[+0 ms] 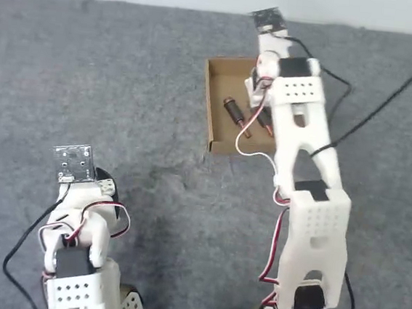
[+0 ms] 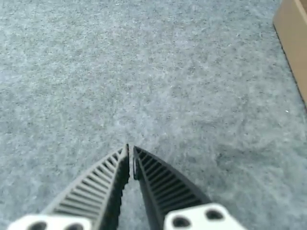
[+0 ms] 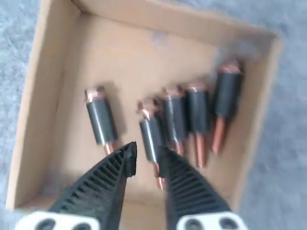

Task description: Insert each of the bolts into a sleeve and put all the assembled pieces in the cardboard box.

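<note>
- Grey, carpet-like tabletop (image 1: 125, 81) carries both arms, with a pale wall running along its far edge.
- The white right arm (image 1: 315, 231) stretches out over the cardboard box (image 1: 209, 104). The step in hand appears to be the drop-off of an assembled piece.
- The left arm (image 1: 79, 259) sits folded near its base, well apart from the box.
- The brown, open-topped box lies on the tabletop's far side. In the right wrist view its walls (image 3: 43, 96) frame the contents.
- The right end effector (image 3: 147, 152) hangs over the box floor with its jaws parted. One piece (image 3: 151, 136) lies under the gap, and contact cannot be judged.
- The left end effector (image 2: 130, 148) is closed on nothing and points down at bare tabletop.
- Five assembled pieces, dark sleeves on copper-coloured bolts, lie in the box. Four are bunched together (image 3: 197, 115) and one (image 3: 100, 117) lies apart.
- The task looks close to done. The next move likely calls for a straight lift out of the box without nudging the pieces.
</note>
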You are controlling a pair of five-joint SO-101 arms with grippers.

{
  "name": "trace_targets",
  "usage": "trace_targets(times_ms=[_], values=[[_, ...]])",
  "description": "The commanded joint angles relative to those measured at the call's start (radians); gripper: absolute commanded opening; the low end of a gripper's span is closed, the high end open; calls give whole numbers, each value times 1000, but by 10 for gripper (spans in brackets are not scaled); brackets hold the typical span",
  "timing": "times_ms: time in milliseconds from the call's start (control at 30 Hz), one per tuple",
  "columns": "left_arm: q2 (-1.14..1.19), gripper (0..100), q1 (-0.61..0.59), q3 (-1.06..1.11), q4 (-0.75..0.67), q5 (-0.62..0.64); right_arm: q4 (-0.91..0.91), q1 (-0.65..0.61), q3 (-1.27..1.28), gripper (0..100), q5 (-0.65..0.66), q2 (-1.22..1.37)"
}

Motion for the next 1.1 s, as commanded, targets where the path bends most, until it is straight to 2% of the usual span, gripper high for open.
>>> trace_targets(times_ms=[0, 400, 667, 1067], values=[[11, 11, -6, -10, -18, -11, 116, 51, -58, 17, 9, -171], [11, 11, -6, -10, -18, -11, 466, 143, -57, 17, 5, -383], [11, 11, -6, -10, -15, -11, 466, 246, 193, 17, 5, -582], [11, 11, -6, -10, -12, -9, 403, 246, 701, 17, 3, -1053]])
